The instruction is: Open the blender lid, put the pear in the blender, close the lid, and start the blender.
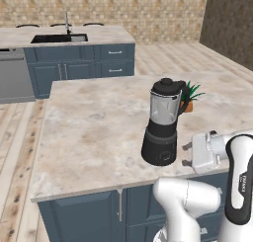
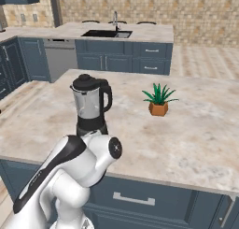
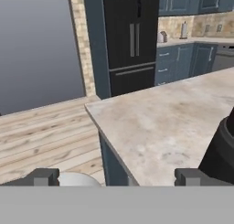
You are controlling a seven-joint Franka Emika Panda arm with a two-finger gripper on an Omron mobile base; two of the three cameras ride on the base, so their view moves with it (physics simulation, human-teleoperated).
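Standing near the front edge of the counter (image 1: 89, 132), the one blender (image 1: 162, 121) is upright on its black base, with its clear jar capped by the single blender lid (image 1: 167, 84), which is seated on the mouth. No pear is to be seen on the counter, so its place cannot be told. One small potted plant (image 2: 158, 101) sits just behind the blender toward the middle of the counter, near it but apart. The pincer (image 3: 119, 176) hangs low beside the blender base at the front edge, and its two dark fingertips (image 3: 43, 176) stand wide apart with nothing between them, so it is released. Judging by that pose, the hand sits level with the base rather than the cap. One sink (image 1: 59, 38) lies on the far counter.
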